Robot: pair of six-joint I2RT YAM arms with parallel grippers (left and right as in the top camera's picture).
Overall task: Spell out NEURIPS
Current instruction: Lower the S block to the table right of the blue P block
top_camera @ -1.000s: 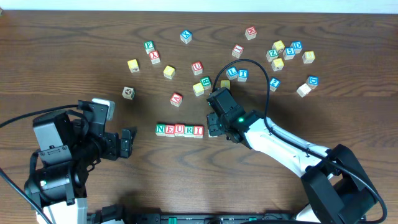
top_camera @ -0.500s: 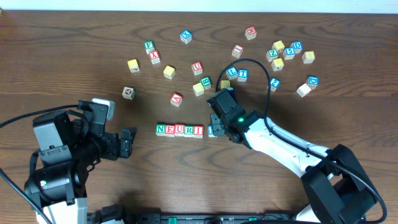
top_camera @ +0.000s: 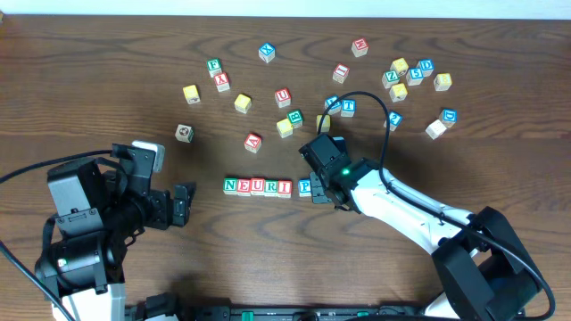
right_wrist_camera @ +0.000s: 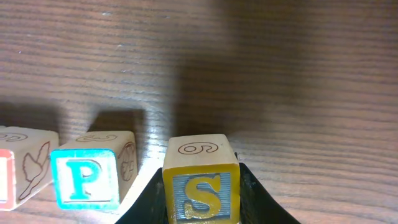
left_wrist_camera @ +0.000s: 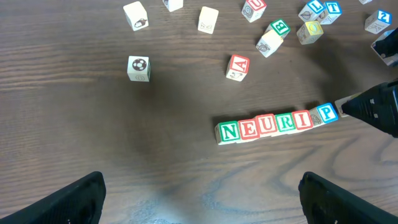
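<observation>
Six cubes (left_wrist_camera: 277, 123) are lined N-E-U-R-I-P along 9-to-3 o'clock, and the S cube (right_wrist_camera: 201, 190) is clamped in the right gripper (right_wrist_camera: 202, 210) just at 3 o'clock of the P cube (right_wrist_camera: 84, 177), the left gripper (top_camera: 183, 203) being spread wide, empty.

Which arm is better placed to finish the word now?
Right. The right gripper holds the yellow wooden S cube just beside the blue wooden P cube ending the row. The left gripper is open, empty, beyond the row's N end.
</observation>
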